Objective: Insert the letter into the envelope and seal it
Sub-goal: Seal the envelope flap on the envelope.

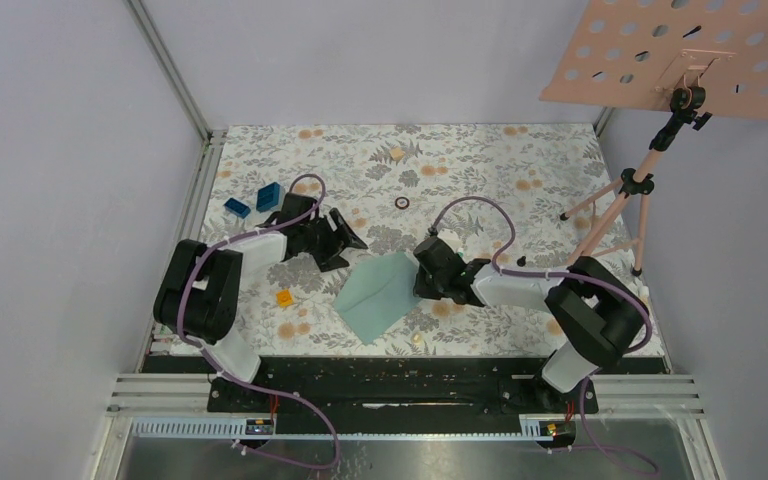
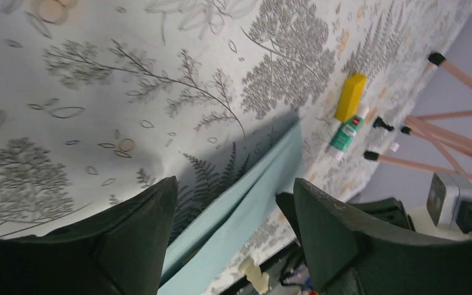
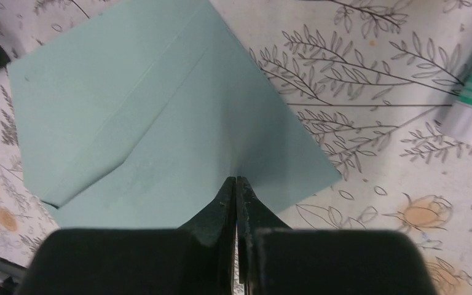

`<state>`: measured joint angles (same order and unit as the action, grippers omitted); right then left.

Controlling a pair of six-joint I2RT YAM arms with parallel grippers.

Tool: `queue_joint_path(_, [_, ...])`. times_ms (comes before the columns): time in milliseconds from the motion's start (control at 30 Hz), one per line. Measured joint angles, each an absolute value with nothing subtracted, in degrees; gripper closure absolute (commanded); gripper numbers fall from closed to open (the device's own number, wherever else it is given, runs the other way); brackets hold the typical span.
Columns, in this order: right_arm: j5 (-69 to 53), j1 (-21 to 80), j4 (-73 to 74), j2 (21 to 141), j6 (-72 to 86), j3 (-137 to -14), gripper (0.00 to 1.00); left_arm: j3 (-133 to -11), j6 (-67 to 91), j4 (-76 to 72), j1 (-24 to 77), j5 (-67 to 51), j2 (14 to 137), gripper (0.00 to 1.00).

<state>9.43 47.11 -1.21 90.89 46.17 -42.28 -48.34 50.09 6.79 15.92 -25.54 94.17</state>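
The envelope (image 1: 378, 298) lies flat and skewed near the middle of the tabletop (image 1: 500, 160), one corner pointing toward the arm bases. The letter shows in no view, so I cannot tell whether it is already inside. The right gripper (image 3: 236, 184) is the nearer one. Its jaws are clenched tight, with the tips on the envelope's right-hand edge, and a faint ridge in the paper runs away from them. Whether a layer is actually nipped between them I cannot tell. The left gripper (image 2: 233, 184) hangs just beyond the envelope's far-left edge with its jaws released and spread wide, and that edge lies ahead of the gap. Any sealing move probably turns on the right arm's contact, with the left arm free to steady the opposite edge.
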Motion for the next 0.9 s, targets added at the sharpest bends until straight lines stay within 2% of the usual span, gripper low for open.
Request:
queue_joint_path(167, [8.84, 47.11, -1.96, 93.71, 46.81, -44.40, 1.00, -45.87, 53.28, 1.23, 15.94, -32.08, 95.07, 0.30])
queue_joint_path(400, [4.34, 45.23, -3.07, 94.13, 41.80, -44.42, 1.00, -37.91, 57.52, -5.23, 16.64, -38.46, 90.35, 0.31])
queue_joint_path(633, [-1.93, 41.98, -3.81, 94.89, 36.71, -44.86, 1.00, -33.08, 60.71, -8.34, 20.51, -40.53, 85.82, 0.31])
queue_joint_path(900, [-3.79, 41.34, -3.84, 95.90, 35.90, -45.80, 1.00, -32.99, 62.39, -11.40, 24.43, -40.82, 86.72, 0.31])
